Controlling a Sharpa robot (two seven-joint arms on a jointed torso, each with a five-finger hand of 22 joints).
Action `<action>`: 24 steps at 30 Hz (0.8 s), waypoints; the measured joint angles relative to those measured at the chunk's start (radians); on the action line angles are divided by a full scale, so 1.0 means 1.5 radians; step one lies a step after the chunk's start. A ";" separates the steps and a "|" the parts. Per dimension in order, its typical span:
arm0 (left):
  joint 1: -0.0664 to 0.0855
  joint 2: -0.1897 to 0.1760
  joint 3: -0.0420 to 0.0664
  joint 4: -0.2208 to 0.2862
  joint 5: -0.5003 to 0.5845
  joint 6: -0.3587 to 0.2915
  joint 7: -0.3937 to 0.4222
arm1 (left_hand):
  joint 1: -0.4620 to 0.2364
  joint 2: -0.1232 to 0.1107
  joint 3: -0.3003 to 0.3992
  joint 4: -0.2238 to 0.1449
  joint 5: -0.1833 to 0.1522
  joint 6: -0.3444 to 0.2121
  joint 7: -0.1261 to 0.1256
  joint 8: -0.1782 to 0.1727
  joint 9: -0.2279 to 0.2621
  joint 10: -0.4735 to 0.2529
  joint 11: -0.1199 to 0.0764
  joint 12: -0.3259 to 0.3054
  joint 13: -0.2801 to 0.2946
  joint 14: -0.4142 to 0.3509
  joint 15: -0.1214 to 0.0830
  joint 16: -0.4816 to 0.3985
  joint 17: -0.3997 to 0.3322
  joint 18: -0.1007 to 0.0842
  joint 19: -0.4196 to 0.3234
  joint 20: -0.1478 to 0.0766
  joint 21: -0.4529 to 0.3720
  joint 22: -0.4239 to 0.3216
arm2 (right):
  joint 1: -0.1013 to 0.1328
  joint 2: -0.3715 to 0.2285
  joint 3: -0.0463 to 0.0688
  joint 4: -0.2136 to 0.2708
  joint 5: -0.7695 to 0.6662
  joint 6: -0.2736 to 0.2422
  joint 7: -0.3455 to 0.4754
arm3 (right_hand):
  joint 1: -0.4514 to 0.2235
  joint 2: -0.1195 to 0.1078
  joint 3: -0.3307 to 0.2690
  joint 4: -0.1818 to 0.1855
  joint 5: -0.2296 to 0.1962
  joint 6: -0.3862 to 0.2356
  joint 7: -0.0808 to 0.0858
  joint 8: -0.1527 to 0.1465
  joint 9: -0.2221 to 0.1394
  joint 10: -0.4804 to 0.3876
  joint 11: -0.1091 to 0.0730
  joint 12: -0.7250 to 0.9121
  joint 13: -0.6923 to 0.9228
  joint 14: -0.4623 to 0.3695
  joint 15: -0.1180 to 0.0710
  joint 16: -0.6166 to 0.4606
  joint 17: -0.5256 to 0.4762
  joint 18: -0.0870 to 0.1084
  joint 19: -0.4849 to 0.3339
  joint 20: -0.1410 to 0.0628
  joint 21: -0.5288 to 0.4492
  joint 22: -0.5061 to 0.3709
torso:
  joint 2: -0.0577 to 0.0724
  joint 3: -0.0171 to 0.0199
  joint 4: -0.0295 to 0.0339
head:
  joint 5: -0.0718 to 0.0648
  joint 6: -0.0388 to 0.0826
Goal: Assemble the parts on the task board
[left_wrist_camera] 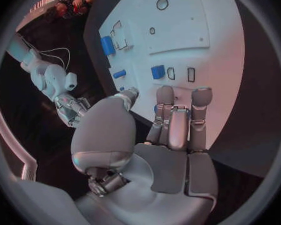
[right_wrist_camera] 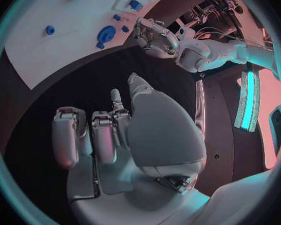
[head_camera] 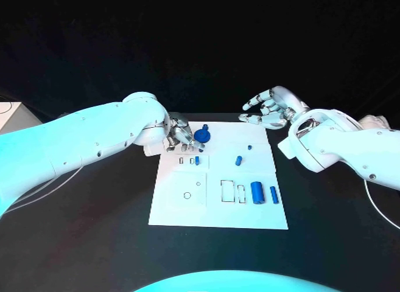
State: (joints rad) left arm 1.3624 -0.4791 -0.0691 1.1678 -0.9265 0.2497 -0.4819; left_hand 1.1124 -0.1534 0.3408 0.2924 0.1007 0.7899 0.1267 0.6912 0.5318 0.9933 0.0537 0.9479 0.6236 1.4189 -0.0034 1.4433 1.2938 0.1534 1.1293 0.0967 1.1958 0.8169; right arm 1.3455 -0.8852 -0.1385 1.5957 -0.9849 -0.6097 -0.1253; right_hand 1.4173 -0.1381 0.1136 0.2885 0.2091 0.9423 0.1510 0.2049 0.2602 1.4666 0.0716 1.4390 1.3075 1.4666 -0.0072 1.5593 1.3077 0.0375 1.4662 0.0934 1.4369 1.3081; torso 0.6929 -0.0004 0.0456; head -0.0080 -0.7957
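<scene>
The white task board (head_camera: 219,210) lies mid-table. My left hand (head_camera: 181,135) is at its far-left corner, fingers pointing down at the board beside a round blue part (head_camera: 203,134); nothing is plainly held. In the left wrist view the fingers (left_wrist_camera: 168,117) reach over the board (left_wrist_camera: 197,25). The right wrist view shows that hand (right_wrist_camera: 154,35) a little apart from the round part (right_wrist_camera: 106,35). My right hand (head_camera: 270,108) hovers beyond the far-right corner, fingers loosely curled and apart, empty (right_wrist_camera: 115,135). Two blue cylinders (head_camera: 257,192) (head_camera: 273,194) lie at the board's right.
Smaller blue parts sit mid-board: a peg (head_camera: 238,160), a tiny piece (head_camera: 249,146) and one beside the outlined slots. Outlined recesses (head_camera: 228,190) and a hole (head_camera: 187,195) mark the near half. A white box (head_camera: 5,115) stands at the far left.
</scene>
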 measured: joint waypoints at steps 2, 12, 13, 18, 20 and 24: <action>0.000 0.003 0.000 -0.002 -0.001 0.008 -0.001 | 0.000 0.000 0.000 0.000 0.000 0.000 0.000 0.000 0.000 0.000 0.000 0.000 0.000 0.000 0.000 0.000 0.000 0.000 0.000 0.000 0.000 0.000 | 0.000 0.001 0.000 -0.001 0.000 0.000 -0.001 | 0.000 0.000 0.000 0.000 0.000 -0.002 0.002 0.000 0.000 0.000 0.000 0.000 0.000 0.000 0.000 0.000 0.000 0.000 0.000 0.000 -0.003 0.000 | 0.000 0.0001 0.0003 | -0.001 -0.002; -0.002 0.013 -0.006 -0.014 -0.003 0.037 -0.002 | 0.000 0.000 0.000 0.000 0.000 0.000 0.000 0.000 0.001 0.000 0.000 0.000 0.000 0.000 0.000 0.000 0.001 0.000 0.000 0.000 0.000 0.000 | 0.000 0.005 0.000 -0.003 0.002 0.000 -0.006 | 0.000 0.000 0.000 0.000 0.004 -0.002 0.002 0.000 0.000 0.000 0.000 0.000 0.000 0.000 0.000 0.000 0.000 0.000 0.000 0.000 -0.003 0.000 | 0.000 0.0002 0.0011 | -0.003 -0.006; -0.003 0.014 -0.007 -0.016 -0.003 0.039 -0.002 | 0.000 0.000 0.000 0.000 0.000 0.000 0.000 0.000 0.001 0.000 0.000 0.000 0.000 0.000 0.000 0.000 0.001 0.000 0.000 0.000 0.000 0.000 | 0.000 0.005 0.000 -0.003 0.002 0.000 -0.006 | 0.000 0.000 0.000 0.000 0.004 -0.002 0.002 0.000 0.000 0.000 0.000 0.000 0.000 0.000 0.000 0.000 0.000 0.000 0.000 0.000 -0.003 0.000 | 0.000 0.0001 0.0011 | -0.003 -0.006; -0.006 0.018 -0.009 -0.024 -0.004 0.044 -0.002 | -0.003 0.003 0.000 0.000 0.000 0.000 0.000 0.003 0.002 -0.002 0.002 0.000 0.000 0.000 0.000 0.000 0.001 0.000 0.000 0.000 0.000 0.000 | 0.000 0.006 0.000 -0.004 0.002 0.001 -0.008 | 0.000 0.000 0.000 0.000 0.004 -0.002 0.002 0.000 0.000 0.000 0.000 0.000 0.000 0.000 0.000 0.000 0.000 0.000 0.000 0.000 -0.003 0.000 | 0.000 0.0006 0.0010 | -0.002 -0.007; -0.007 0.020 -0.010 -0.026 -0.004 0.045 -0.002 | -0.003 0.003 0.000 0.000 0.000 0.000 0.000 0.003 0.002 -0.002 0.002 0.000 0.000 0.000 0.000 0.000 0.001 0.000 0.000 0.000 0.000 0.000 | 0.000 0.006 0.000 -0.005 0.002 0.001 -0.009 | 0.000 0.000 0.001 -0.001 0.004 -0.002 0.002 0.000 0.000 0.000 0.000 0.000 0.000 0.000 0.000 0.000 0.000 0.000 0.000 0.000 -0.003 0.000 | 0.000 0.0006 0.0008 | -0.002 -0.007; -0.009 0.023 -0.010 -0.029 -0.004 0.046 -0.001 | -0.003 0.003 0.000 0.000 0.000 0.000 0.000 0.003 0.003 -0.005 0.000 0.000 0.000 0.000 0.000 0.000 0.001 0.000 0.000 0.000 0.000 0.000 | 0.000 0.006 0.000 -0.005 0.002 0.001 -0.010 | 0.000 0.000 0.002 -0.002 0.004 -0.002 0.002 0.000 0.000 0.000 0.000 0.000 0.000 0.000 0.000 0.000 0.000 0.000 0.000 0.000 -0.003 0.000 | 0.000 0.0006 0.0008 | -0.002 -0.008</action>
State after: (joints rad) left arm 1.3490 -0.4442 -0.0842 1.1245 -0.9323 0.3193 -0.4841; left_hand 1.1085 -0.1494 0.3408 0.2924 0.1007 0.7900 0.1267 0.6963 0.5361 0.9862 0.0538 0.9478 0.6234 1.4188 -0.0034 1.4433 1.2945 0.1535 1.1293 0.0967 1.1957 0.8167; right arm 1.3455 -0.8756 -0.1385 1.5879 -0.9813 -0.6084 -0.1397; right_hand 1.4173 -0.1381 0.1164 0.2857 0.2150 0.9391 0.1542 0.2049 0.2599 1.4666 0.0716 1.4390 1.3074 1.4666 -0.0072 1.5593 1.3075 0.0374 1.4661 0.0934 1.4329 1.3077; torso 0.6931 0.0006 0.0468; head -0.0109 -0.8081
